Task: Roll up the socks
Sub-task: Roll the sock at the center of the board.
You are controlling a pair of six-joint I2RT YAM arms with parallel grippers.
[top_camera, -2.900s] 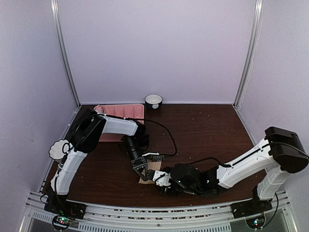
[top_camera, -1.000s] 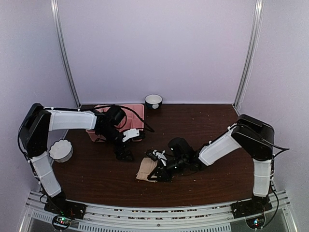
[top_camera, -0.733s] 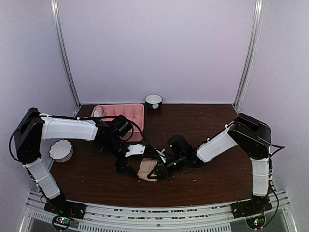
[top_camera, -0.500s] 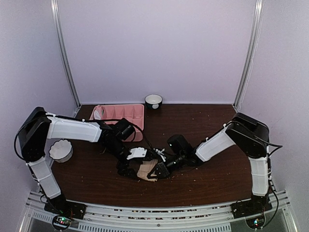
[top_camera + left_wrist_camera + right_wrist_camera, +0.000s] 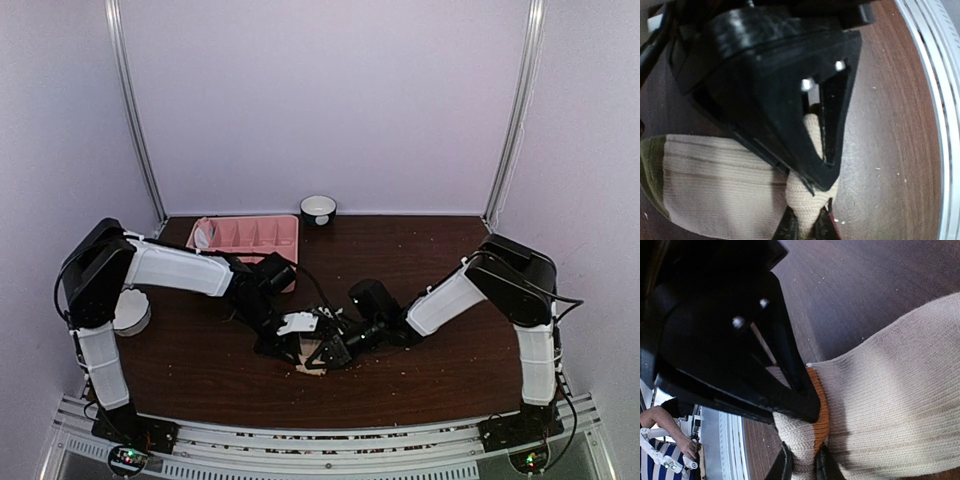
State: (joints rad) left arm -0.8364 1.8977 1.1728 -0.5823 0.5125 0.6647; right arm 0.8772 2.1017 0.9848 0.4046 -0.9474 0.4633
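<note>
We see both arms meeting over the tan ribbed fabric sock (image 5: 715, 185), which lies on the dark brown wooden bench (image 5: 450, 260) toward its near middle. The left end effector (image 5: 806, 222) is clenched on a bunched fold of the sock. The right end effector (image 5: 802, 462) is clenched on another fold beside an orange patch.

We judge the main risk to be a clash: the two sit just beside each other, so a turn to roll the sock could knock one against the other. Each pinch also takes little cloth, so a pull apart could slip the fabric free and let the fold fall open.

By our count there are:
- two arms
- one tan sock
- one pink plastic divided tray (image 5: 270, 235)
- one small dark cup with a white inside (image 5: 318, 208)
- one white bowl (image 5: 130, 312)

A pale bundle (image 5: 203, 236) in the tray's left end may be the second sock, but it is too small to tell.
</note>
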